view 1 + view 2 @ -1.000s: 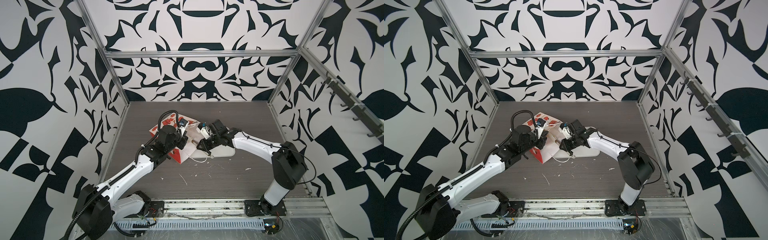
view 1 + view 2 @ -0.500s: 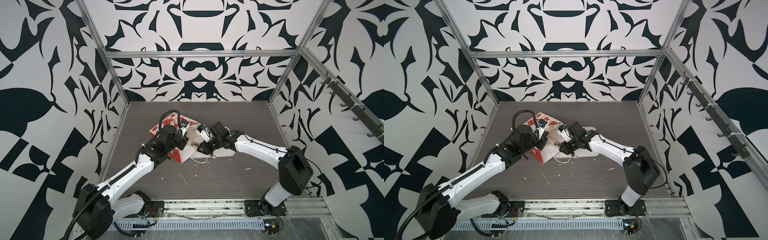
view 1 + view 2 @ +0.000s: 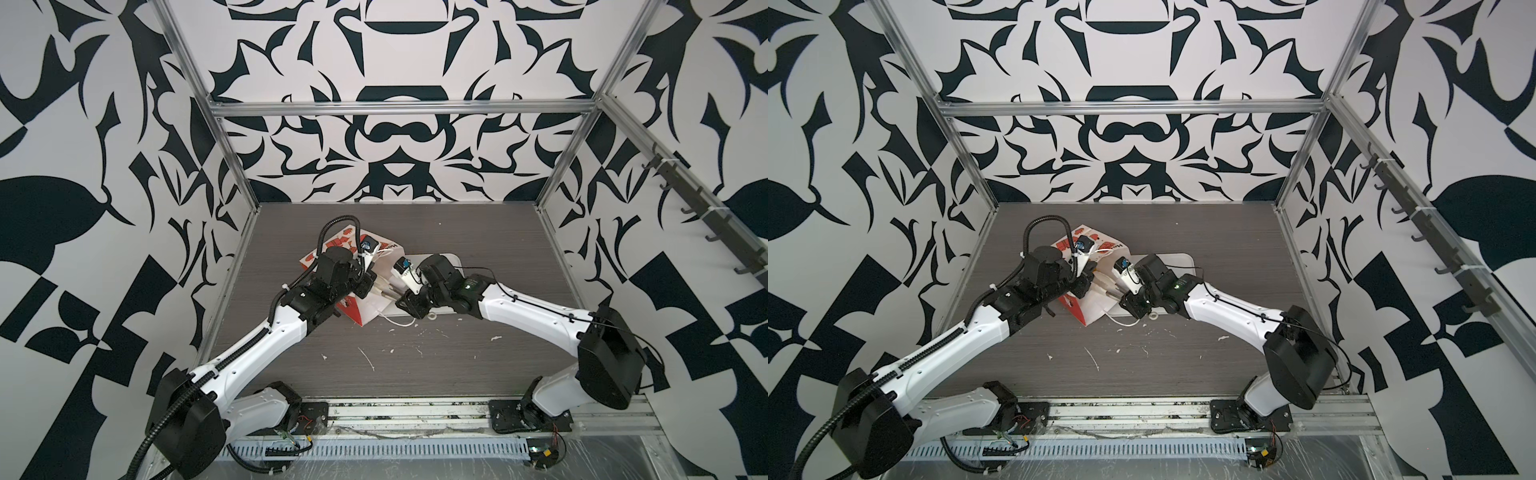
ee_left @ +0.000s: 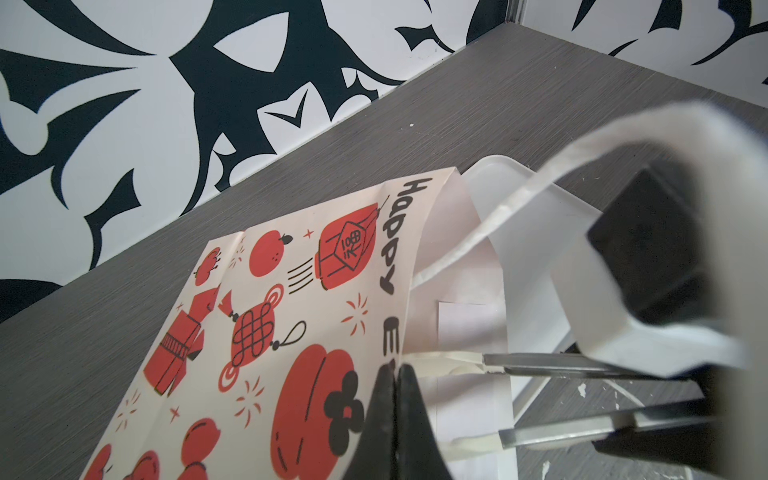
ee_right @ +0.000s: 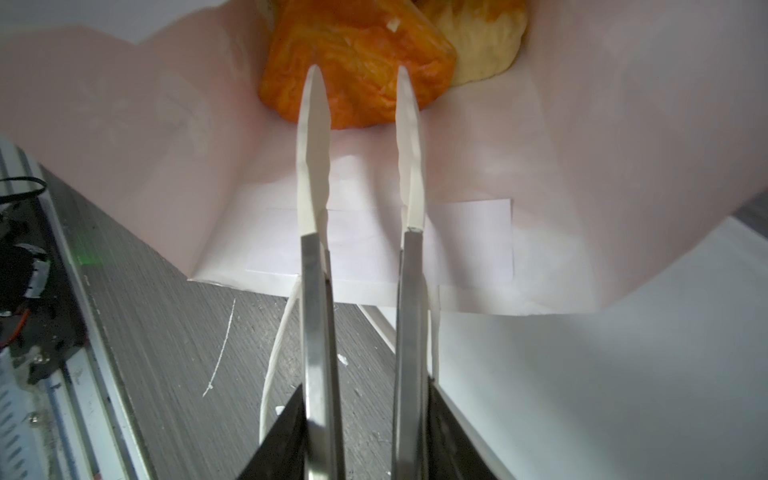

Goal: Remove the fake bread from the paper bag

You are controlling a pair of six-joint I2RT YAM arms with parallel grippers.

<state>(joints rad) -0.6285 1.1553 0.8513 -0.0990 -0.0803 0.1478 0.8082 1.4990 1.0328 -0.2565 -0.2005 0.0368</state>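
The paper bag lies on its side on the dark table, red pictures up. My left gripper is shut on the upper rim of its mouth and holds it lifted. My right gripper has long metal fingers with white tips. They reach into the mouth, open. In the right wrist view the tips stand over an orange-brown piece of fake bread deep in the bag, with a gap between them. A pale yellow piece lies beside it.
A white tray lies flat just right of the bag's mouth, under the right arm. A string handle trails on the table in front of the bag. White flecks dot the near table.
The right gripper's fingers have parted wider and have slid a little further left into the bag's mouth. The left gripper and the bag have stayed put.
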